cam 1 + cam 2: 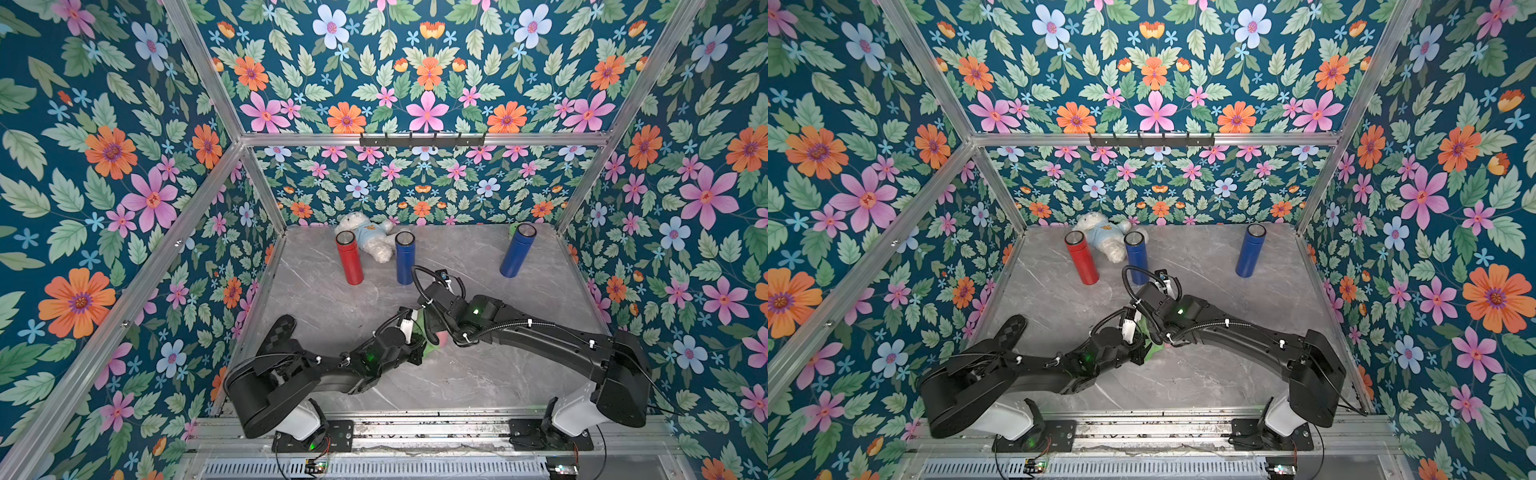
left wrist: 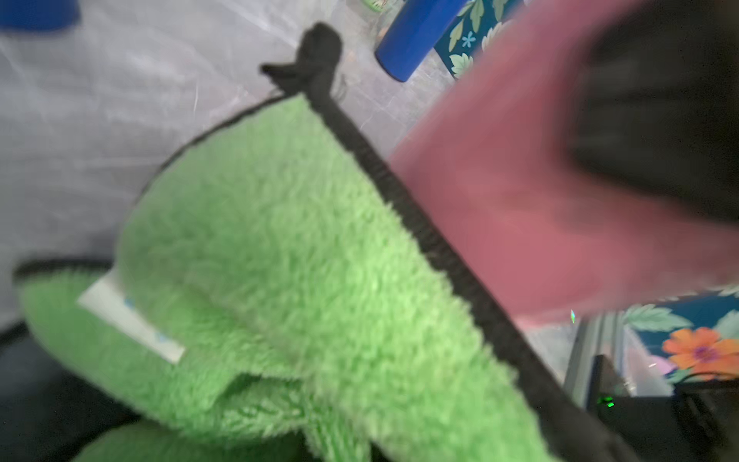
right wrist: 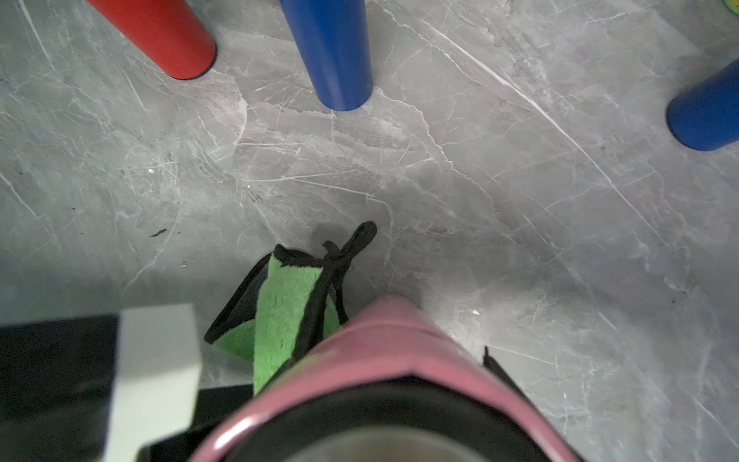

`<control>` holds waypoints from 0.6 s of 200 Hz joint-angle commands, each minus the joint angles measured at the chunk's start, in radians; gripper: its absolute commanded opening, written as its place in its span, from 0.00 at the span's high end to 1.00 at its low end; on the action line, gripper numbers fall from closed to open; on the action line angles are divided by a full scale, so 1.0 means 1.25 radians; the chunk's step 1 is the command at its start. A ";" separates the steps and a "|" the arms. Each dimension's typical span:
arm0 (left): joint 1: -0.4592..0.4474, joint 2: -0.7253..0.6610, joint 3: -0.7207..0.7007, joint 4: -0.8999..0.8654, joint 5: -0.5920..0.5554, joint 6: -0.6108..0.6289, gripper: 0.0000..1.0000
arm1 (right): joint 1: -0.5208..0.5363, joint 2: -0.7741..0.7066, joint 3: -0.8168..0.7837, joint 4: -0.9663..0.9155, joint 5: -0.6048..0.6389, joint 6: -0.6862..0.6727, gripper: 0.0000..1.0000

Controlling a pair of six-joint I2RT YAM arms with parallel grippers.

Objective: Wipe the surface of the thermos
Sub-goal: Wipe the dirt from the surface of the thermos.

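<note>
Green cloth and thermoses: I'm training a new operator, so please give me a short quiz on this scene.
1. True or false: the green cloth lies spread out flat.
2. How many blue thermoses stand on the table?
3. What lies beside the red thermos? A a white plush toy; B a plate; C a sponge.
Key: 1 false, it is bunched up beside the pink thermos; 2 two; 3 A.

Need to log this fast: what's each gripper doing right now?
Left gripper: shut on the cloth.
Right gripper: shut on the pink thermos.
</note>
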 commanded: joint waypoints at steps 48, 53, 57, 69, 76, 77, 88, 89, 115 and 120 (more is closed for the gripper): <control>-0.071 -0.202 -0.097 -0.012 -0.309 0.411 1.00 | -0.009 0.022 0.010 -0.032 -0.170 0.058 1.00; -0.073 -0.211 -0.105 -0.005 -0.320 0.426 1.00 | -0.010 0.022 0.011 -0.033 -0.170 0.058 1.00; -0.075 -0.217 -0.111 -0.001 -0.324 0.439 1.00 | -0.010 0.022 0.010 -0.032 -0.170 0.060 1.00; -0.083 -0.223 -0.128 0.032 -0.338 0.491 1.00 | -0.012 0.019 0.010 -0.030 -0.170 0.059 1.00; -0.095 -0.221 -0.135 0.052 -0.343 0.538 1.00 | -0.013 0.018 0.009 -0.030 -0.170 0.060 1.00; -0.097 -0.220 -0.137 0.056 -0.344 0.545 1.00 | -0.013 0.018 0.009 -0.030 -0.170 0.059 1.00; -0.123 -0.203 -0.144 0.095 -0.361 0.640 1.00 | -0.015 0.017 0.007 -0.031 -0.170 0.059 1.00; -0.125 -0.201 -0.143 0.096 -0.362 0.650 1.00 | -0.016 0.017 0.007 -0.031 -0.170 0.059 1.00; -0.189 -0.140 -0.134 0.151 -0.384 0.884 1.00 | -0.022 0.014 -0.001 -0.031 -0.172 0.059 1.00; -0.196 -0.129 -0.127 0.150 -0.390 0.914 1.00 | -0.024 0.015 -0.002 -0.030 -0.173 0.060 1.00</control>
